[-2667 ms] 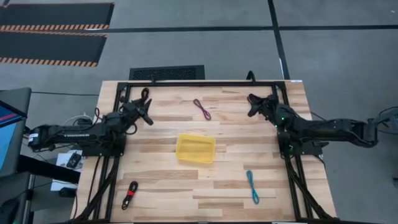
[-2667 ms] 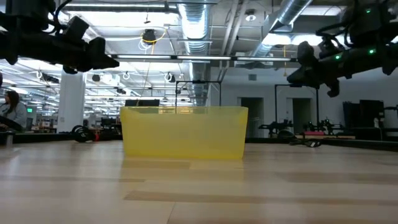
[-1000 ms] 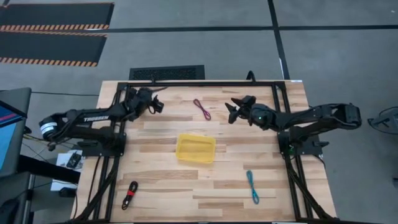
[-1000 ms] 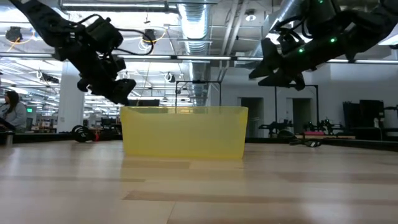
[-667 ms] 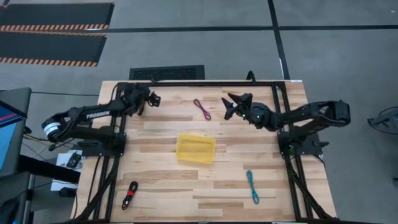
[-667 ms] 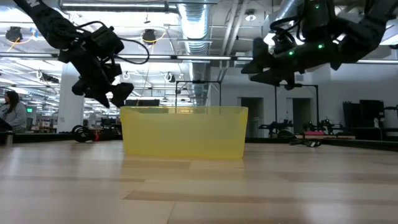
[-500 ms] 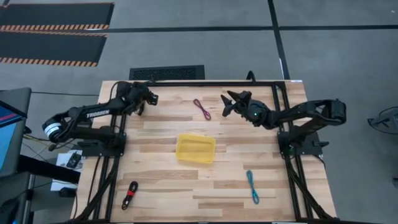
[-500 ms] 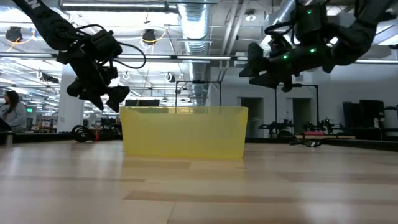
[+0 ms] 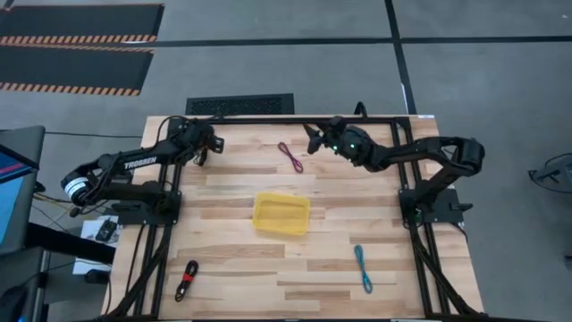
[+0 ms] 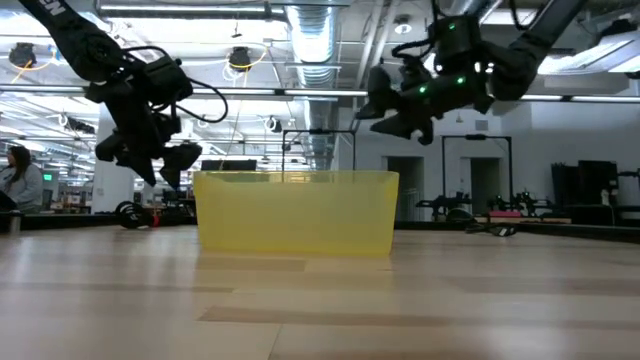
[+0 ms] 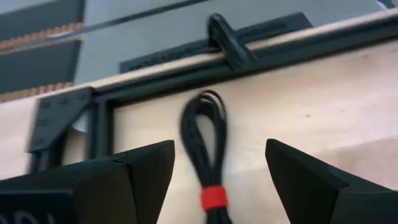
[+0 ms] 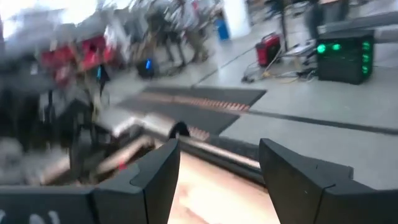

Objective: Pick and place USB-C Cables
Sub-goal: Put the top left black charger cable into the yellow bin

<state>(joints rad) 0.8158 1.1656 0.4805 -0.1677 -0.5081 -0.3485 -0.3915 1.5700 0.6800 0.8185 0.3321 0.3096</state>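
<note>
**Both grippers spread wide near the table's far edge, nothing held**

The wooden table (image 9: 232, 259) carries a yellow tray (image 9: 281, 213) at its middle, nearer the front than either gripper and roughly midway between them.

The right gripper (image 9: 312, 139) hangs above the far side of the table, its fingers spread apart and empty. Just beside it, toward the left arm, lies the maroon cable (image 9: 290, 156) on the wood, apart from the fingertips. The teal cable (image 9: 362, 268) lies well away from this gripper, near the front edge on the right arm's side, beyond the tray.

The left gripper (image 9: 205, 148) sits over the far corner on its own side, jaws wide open. In the left wrist view a black-and-red cable (image 11: 208, 149) lies on the table directly between its two fingers (image 11: 146, 171), untouched by either, its loop pointing toward the black frame rail (image 11: 261, 46). The second black-and-red cable (image 9: 186, 280) rests far off, at the front edge on the left arm's side.
</note>
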